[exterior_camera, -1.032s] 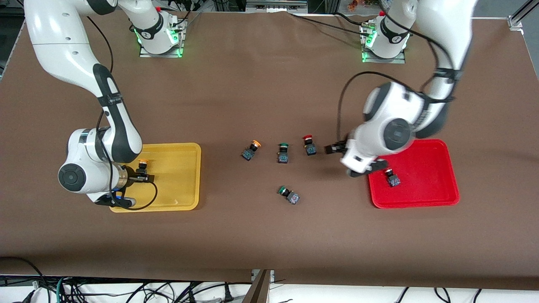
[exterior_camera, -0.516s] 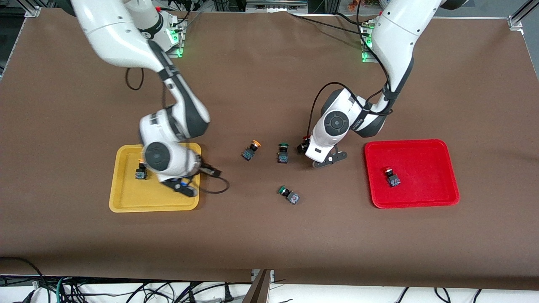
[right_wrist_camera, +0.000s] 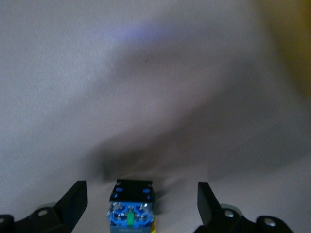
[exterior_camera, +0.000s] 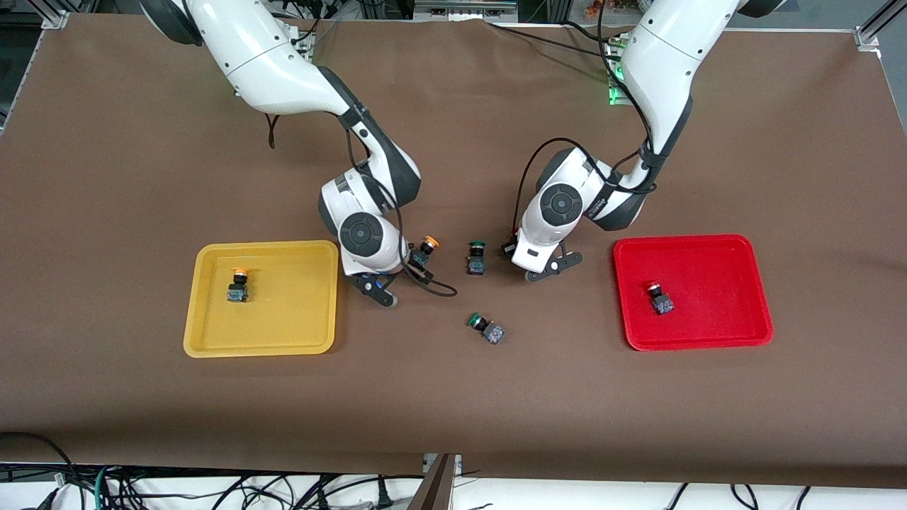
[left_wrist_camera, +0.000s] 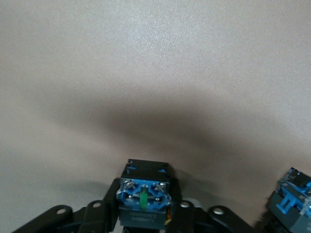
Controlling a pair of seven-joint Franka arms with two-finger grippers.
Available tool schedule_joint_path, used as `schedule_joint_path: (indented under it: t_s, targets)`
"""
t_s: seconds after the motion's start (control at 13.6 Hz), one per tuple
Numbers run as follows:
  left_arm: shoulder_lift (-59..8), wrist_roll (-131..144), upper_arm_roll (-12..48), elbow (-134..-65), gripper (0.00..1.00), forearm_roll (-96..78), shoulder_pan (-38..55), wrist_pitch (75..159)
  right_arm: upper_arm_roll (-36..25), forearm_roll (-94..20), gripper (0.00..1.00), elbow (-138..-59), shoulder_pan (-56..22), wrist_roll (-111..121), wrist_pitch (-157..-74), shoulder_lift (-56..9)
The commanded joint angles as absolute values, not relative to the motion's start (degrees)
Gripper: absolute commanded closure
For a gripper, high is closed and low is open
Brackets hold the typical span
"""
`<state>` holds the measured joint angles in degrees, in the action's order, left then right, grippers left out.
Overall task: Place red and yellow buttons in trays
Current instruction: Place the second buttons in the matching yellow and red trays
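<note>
Both arms moved from trays to the middle: right gripper [right_wrist_camera: 141, 201] open wide around yellow button [right_wrist_camera: 130, 209]; left gripper [left_wrist_camera: 144, 213] clamped on red button [left_wrist_camera: 144, 200]. Second pair's pickup underway.

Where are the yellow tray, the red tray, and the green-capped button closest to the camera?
yellow tray [exterior_camera: 290, 322], front view, on a bare patch of its floor.
red tray [exterior_camera: 716, 273], front view, on a bare patch of its floor.
green-capped button [exterior_camera: 486, 328], front view, on its dark body between cap and base.

Two trays, one yellow [exterior_camera: 212, 343] and one red [exterior_camera: 758, 276]. Two yellow-capped buttons [exterior_camera: 238, 285] [exterior_camera: 425, 248], two green-capped [exterior_camera: 475, 257] [exterior_camera: 486, 328], one red-capped [exterior_camera: 660, 298] showing, and two arms.
</note>
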<state>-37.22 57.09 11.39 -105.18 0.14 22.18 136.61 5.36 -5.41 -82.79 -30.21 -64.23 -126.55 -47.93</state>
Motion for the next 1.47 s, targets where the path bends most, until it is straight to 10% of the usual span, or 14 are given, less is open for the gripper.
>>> schedule_joint_path:
  t_s: [0.0,0.15,0.29,0.66,1.03,1.11,1.18,1.25,1.4]
  targets:
    - [-34.73,58.54,10.03,-102.94,1.00,1.76,20.50,129.86,4.92,-6.42,0.09,-82.62,-31.29,-65.48,-127.18,-48.25]
    - [-34.72,55.05,10.11,-94.88,1.00,1.85,15.67,115.13,4.92,-6.42,0.70,-82.79,-32.08,-65.22,-127.26,-48.34]
    - [-34.80,44.87,10.11,-87.39,1.00,1.67,10.58,102.80,4.92,-6.42,1.00,-82.79,-32.08,-64.69,-127.09,-48.25]
    - [-35.68,20.97,9.84,-85.34,1.00,4.20,-4.54,100.19,4.48,-5.98,1.00,-81.83,-21.48,-46.12,-119.46,-43.77]
    - [-41.04,11.96,9.76,-87.27,0.98,6.42,-10.01,115.73,3.17,-5.27,1.00,-82.70,-11.79,-23.23,-115.32,-44.12]
    - [-41.48,11.87,9.76,-87.36,0.82,6.94,-10.11,116.88,2.47,-5.27,1.00,-83.66,-11.34,-21.55,-115.57,-44.30]
    - [-41.57,11.43,9.76,-87.36,0.01,7.55,-10.19,117.24,2.20,-5.19,0.48,-84.37,-11.34,-21.45,-115.66,-44.47]
    - [-41.31,11.43,9.76,-87.28,0.00,7.47,-10.02,116.55,1.85,-5.27,0.00,-84.55,-11.25,-21.79,-115.58,-44.47]
    - [-38.78,11.43,9.84,-86.58,0.00,7.47,-10.55,112.79,0.62,-5.10,0.00,-83.77,-11.16,-20.40,-114.09,-42.82]
